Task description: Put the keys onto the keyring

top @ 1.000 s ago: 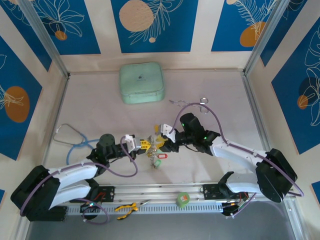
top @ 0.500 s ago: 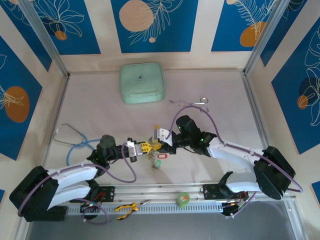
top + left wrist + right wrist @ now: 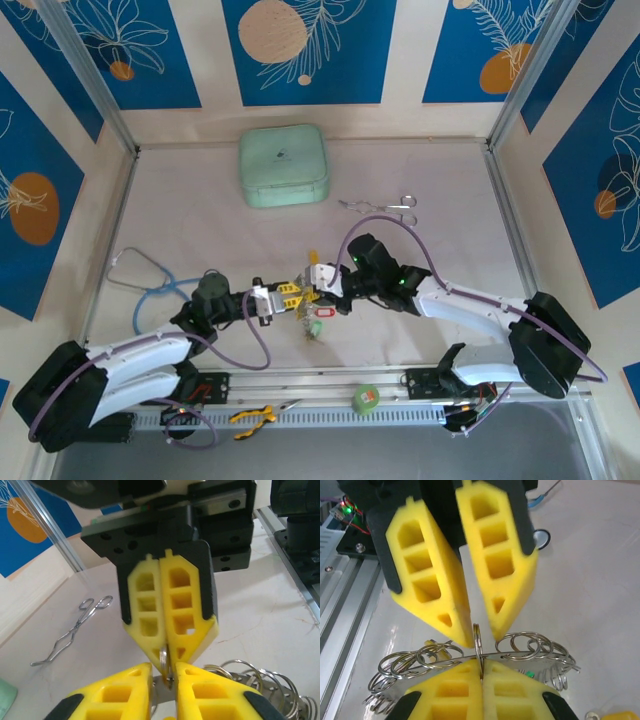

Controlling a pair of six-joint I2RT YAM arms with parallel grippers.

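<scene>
Counter (image 3: 200, 240): nothing lying on it has shifted; the work sits above it, between the two arms near the front edge
Right hand (image 3: 481, 669): wide a second ago, now closed flat on the keyring (image 3: 477, 632), which stands edge-on in its grip
Left hand (image 3: 164, 668): had been clamped; a narrow gap now shows between its fingers, with the keyring's edge in that gap
Keyring: midway between the hands, carried by the right one
Keys (image 3: 315, 322): a bunch with red and green tags, just below where the hands meet; whether it touches the counter I cannot tell
Small rings (image 3: 532, 642): strung beside the grip
Meaning: likely a handover, left to right, freeing the left for threading
</scene>
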